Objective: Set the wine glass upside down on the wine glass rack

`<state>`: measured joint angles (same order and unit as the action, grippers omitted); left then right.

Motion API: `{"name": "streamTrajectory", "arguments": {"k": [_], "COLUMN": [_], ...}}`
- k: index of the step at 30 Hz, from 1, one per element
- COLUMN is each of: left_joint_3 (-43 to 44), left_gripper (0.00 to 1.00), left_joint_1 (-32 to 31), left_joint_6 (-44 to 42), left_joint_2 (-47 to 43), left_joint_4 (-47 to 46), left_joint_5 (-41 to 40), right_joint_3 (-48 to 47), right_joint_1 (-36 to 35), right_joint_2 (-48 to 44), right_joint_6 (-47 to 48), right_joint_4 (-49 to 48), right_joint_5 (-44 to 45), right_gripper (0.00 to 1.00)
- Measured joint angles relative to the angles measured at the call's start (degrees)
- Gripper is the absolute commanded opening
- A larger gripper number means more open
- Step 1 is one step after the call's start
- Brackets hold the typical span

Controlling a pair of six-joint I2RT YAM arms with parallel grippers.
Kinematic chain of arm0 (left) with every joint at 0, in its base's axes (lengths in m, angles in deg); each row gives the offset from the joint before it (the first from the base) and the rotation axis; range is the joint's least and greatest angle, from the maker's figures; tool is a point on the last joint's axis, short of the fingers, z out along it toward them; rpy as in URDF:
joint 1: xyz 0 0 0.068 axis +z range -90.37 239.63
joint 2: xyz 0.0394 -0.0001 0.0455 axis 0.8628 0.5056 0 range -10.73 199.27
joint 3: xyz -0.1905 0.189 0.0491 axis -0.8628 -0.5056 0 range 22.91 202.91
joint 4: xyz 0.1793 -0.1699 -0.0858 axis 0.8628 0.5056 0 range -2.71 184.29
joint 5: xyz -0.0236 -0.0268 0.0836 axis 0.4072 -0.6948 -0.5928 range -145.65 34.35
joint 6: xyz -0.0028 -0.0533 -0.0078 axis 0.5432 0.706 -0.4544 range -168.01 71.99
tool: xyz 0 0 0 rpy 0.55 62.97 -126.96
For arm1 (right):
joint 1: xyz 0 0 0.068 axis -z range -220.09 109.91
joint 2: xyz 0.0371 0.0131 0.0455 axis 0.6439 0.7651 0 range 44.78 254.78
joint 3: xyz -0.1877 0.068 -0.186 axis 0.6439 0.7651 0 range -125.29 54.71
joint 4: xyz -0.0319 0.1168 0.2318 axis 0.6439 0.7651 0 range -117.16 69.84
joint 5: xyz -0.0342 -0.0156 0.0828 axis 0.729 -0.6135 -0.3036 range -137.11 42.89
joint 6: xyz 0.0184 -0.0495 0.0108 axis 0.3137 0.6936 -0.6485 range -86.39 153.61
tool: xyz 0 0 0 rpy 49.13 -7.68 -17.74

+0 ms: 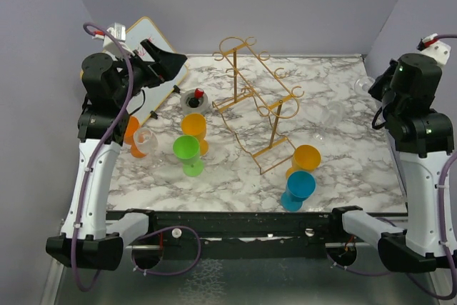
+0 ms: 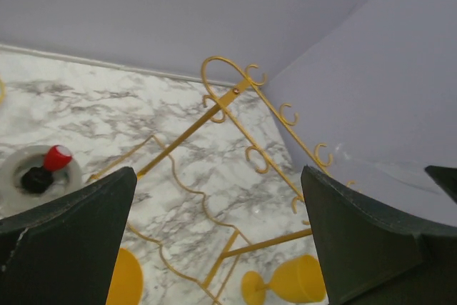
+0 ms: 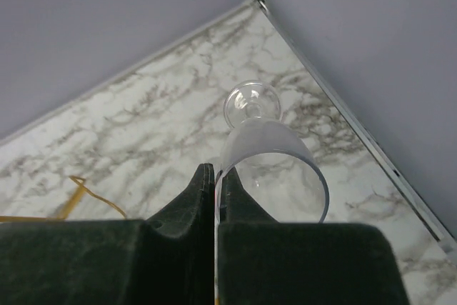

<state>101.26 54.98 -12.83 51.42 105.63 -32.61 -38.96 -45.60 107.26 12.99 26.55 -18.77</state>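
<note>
The gold wire rack (image 1: 257, 101) stands at the table's back middle; the left wrist view shows its arms with scroll hooks (image 2: 235, 98). My right gripper (image 3: 216, 171) is shut on the rim of a clear wine glass (image 3: 264, 144), which points its foot away from the wrist. In the top view that gripper (image 1: 385, 87) is raised at the far right with the glass (image 1: 363, 85) sticking out to the left, well apart from the rack. My left gripper (image 1: 168, 58) is open and empty, raised at the back left, its jaws wide apart and facing the rack (image 2: 218, 173).
Left of the rack are a grey dish with a red and black item (image 1: 195, 99), an orange glass (image 1: 193, 128), a green glass (image 1: 187, 153) and a clear glass (image 1: 145, 141). A yellow glass (image 1: 305, 156) and a blue glass (image 1: 298, 189) stand at front right. A whiteboard (image 1: 146, 41) lies at back left.
</note>
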Motion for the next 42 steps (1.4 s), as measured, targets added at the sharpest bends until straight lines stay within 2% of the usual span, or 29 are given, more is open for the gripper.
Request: {"name": "streamTrajectory", "arguments": {"k": [7, 13, 16, 20, 23, 32, 35, 38, 42], "left_joint_3": [-1.8, 1.0, 1.7, 4.0, 8.8, 19.6, 22.6, 25.4, 27.0], "left_gripper": [0.99, 0.99, 0.99, 0.99, 0.99, 0.99, 0.96, 0.9, 0.67], "left_joint_1": [-3.2, -10.3, -14.7, -20.4, -23.4, -34.6, -37.2, -38.9, -40.5], "left_joint_6": [16.2, 25.8, 29.9, 33.5, 35.4, 35.8, 35.6, 34.8, 33.6], "left_joint_2": [2.7, 7.4, 10.2, 14.3, 18.8, 29.3, 32.9, 36.3, 38.5], "left_joint_4": [-15.9, -25.2, -28.1, -29.4, -29.7, -32.4, -33.2, -34.4, -36.1], "left_joint_5": [4.4, 4.4, 1.8, -2.6, -4.3, -11.1, -12.5, -14.2, -16.8], "right_joint_3": [2.6, 10.4, 16.1, 22.4, 25.2, 28.2, 29.5, 30.8, 32.2], "right_joint_1": [0.0, 0.0, 0.0, 0.0, 0.0, 0.0, 0.0, 0.0, 0.0], "right_joint_2": [-4.6, -10.9, -14.2, -17.8, -19.8, -22.6, -22.8, -22.6, -21.9], "right_joint_6": [-2.3, -6.8, -10.0, -14.4, -17.5, -26.9, -29.6, -32.0, -34.5], "right_joint_4": [-16.5, -32.9, -41.2, -49.8, -54.2, -63.0, -65.1, -65.9, -66.6], "right_joint_5": [-7.3, -17.1, -20.7, -23.9, -25.5, -32.1, -34.0, -35.3, -37.0], "right_gripper": [0.0, 0.0, 0.01, 0.0, 0.0, 0.01, 0.01, 0.01, 0.01]}}
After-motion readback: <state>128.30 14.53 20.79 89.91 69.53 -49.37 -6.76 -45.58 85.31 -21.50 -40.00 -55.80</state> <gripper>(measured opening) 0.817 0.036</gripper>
